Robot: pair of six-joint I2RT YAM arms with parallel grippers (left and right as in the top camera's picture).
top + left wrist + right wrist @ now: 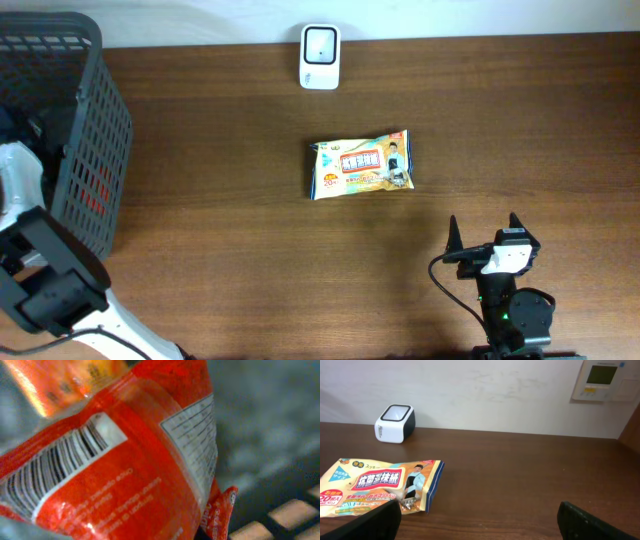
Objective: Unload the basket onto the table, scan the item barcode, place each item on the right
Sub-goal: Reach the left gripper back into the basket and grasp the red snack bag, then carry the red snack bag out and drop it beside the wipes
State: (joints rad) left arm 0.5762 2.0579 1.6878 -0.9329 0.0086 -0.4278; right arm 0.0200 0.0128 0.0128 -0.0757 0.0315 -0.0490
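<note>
Wooden table [250, 260], glossy red packet [145, 495], white barcode [50, 467], right jaws gaping empty, left jaws unclear.

Red packet [150, 485] — white barcode panel [60, 467], black stripes; yellow pouch [361, 167]; scanner [320, 44] white, perhaps grey-faced.

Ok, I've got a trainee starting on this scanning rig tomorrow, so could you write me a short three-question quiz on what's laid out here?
1. True or false: the yellow packet lies on the table, outside the basket.
2. Where does the white scanner stand? A) at the far edge of the table B) inside the basket C) on top of the yellow packet
3. Fill in: in the left wrist view, the red packet fills the frame and shows a striped ____ on its near side.

Key: 1 true; 2 A; 3 barcode.
</note>
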